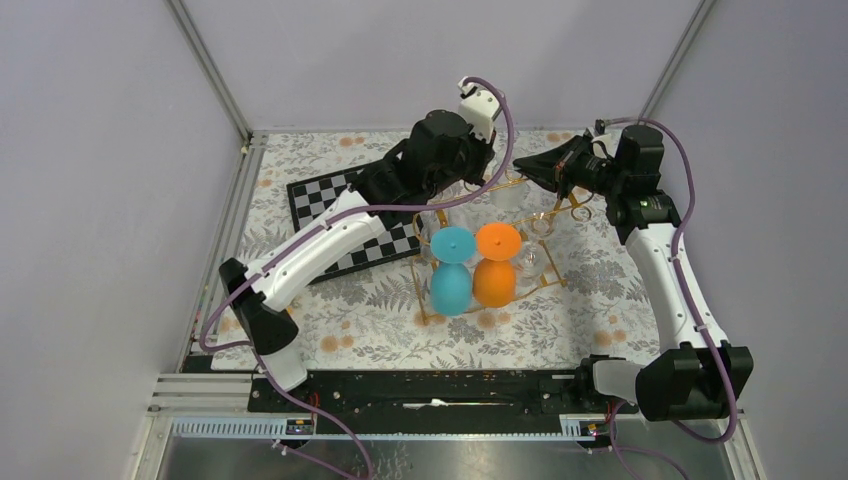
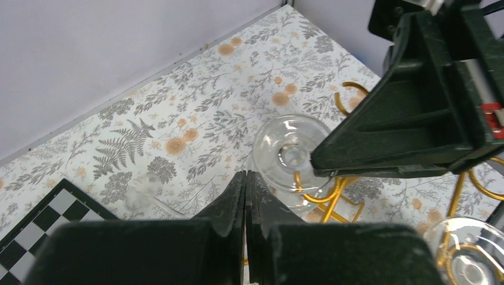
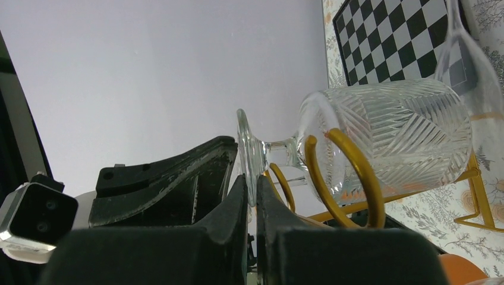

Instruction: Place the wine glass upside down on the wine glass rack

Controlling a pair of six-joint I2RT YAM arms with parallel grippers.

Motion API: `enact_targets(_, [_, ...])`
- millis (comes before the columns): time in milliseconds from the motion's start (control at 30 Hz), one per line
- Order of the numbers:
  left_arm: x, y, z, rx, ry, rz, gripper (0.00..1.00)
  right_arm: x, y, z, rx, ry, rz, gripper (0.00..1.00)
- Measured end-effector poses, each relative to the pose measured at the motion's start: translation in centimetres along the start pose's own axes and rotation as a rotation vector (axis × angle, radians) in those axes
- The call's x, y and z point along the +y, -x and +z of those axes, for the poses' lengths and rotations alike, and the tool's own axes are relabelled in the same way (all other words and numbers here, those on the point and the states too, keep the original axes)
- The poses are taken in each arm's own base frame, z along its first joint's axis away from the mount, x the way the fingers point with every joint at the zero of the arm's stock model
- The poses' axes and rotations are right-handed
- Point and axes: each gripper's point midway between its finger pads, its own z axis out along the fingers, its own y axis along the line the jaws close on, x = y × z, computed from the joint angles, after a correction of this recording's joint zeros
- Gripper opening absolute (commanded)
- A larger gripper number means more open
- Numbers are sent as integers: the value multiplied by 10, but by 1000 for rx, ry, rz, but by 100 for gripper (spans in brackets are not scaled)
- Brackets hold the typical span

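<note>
The wine glass is clear cut glass, upside down at the back end of the wine glass rack. Its stem sits between the gold curled loops. My right gripper is shut on the rim of the glass's round foot. From above, that gripper reaches in from the right. My left gripper is shut with nothing in it and hovers just left of the foot without touching it. Its fingers are hidden under the wrist in the top view.
A blue glass and an orange glass hang upside down on the rack's near end, with clear glasses to their right. A chessboard lies to the left under my left arm. A plain clear glass lies on its side near it.
</note>
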Motion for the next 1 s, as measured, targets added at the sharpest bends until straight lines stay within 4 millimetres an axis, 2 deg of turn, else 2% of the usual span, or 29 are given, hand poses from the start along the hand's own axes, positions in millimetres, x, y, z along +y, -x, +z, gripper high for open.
enact_targets(167, [-7, 8, -8, -25, -31, -3, 0, 4, -1, -1, 3, 4, -3, 0])
enact_targets(367, [-6, 21, -18, -66, -35, -10, 0, 4, -1, 0, 6, 3, -3, 0])
enact_targets(500, [-4, 20, -22, -74, -27, -8, 7, 4, 1, 1, 9, -2, 4, 0])
enact_targets(567, [-1, 17, -24, -72, -20, -5, 13, 5, 1, 1, 13, -2, 5, 0])
enact_targets(767, [9, 14, -36, -76, 18, -2, 40, 10, 7, 7, 24, -2, -9, 0])
enact_targets(900, [25, 20, -47, -96, 59, -15, 57, 25, 19, 14, 21, 19, -48, 0])
enact_targets(1000, [39, 27, -55, -119, 89, -36, 66, 37, 27, 19, 16, 39, -74, 0])
